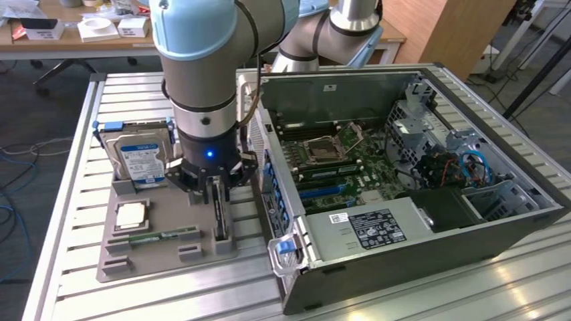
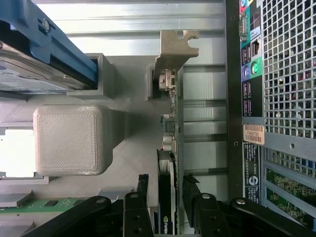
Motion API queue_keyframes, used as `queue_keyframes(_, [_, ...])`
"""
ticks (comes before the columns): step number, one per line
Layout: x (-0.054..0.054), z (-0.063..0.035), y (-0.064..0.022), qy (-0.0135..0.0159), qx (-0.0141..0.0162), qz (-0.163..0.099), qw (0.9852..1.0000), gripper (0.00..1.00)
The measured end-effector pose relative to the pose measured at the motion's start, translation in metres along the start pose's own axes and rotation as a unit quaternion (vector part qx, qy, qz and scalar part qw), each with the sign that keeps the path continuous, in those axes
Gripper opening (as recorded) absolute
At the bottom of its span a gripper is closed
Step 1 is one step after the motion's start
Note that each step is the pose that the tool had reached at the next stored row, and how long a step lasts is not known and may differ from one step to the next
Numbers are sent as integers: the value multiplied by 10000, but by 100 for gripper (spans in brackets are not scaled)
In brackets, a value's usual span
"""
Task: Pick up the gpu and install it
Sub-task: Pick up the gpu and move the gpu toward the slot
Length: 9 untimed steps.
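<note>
While open astride the upright gpu (image 2: 170,148), hand (image 2: 167,181) between hard drive (image 1: 141,160) and computer case (image 1: 402,267).

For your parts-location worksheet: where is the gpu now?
Exterior view's left: the gpu stands on edge in the grey tray, below the gripper, beside the computer case.

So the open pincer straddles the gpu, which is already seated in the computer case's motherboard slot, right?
Not quite. The gpu stands on edge in the gray holder on the table, beside the computer case, not in it; the exterior view shows this. The open pincer does straddle it.
</note>
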<state>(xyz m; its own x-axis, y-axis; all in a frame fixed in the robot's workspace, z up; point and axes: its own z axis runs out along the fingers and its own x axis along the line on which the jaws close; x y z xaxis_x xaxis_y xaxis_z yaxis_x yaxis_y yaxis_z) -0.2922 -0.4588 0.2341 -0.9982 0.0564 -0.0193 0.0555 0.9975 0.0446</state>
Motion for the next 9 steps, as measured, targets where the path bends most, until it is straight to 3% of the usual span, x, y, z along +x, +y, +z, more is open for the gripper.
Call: queue_keyframes(9, [-1,1,-11,2,-1,-35,10000,41])
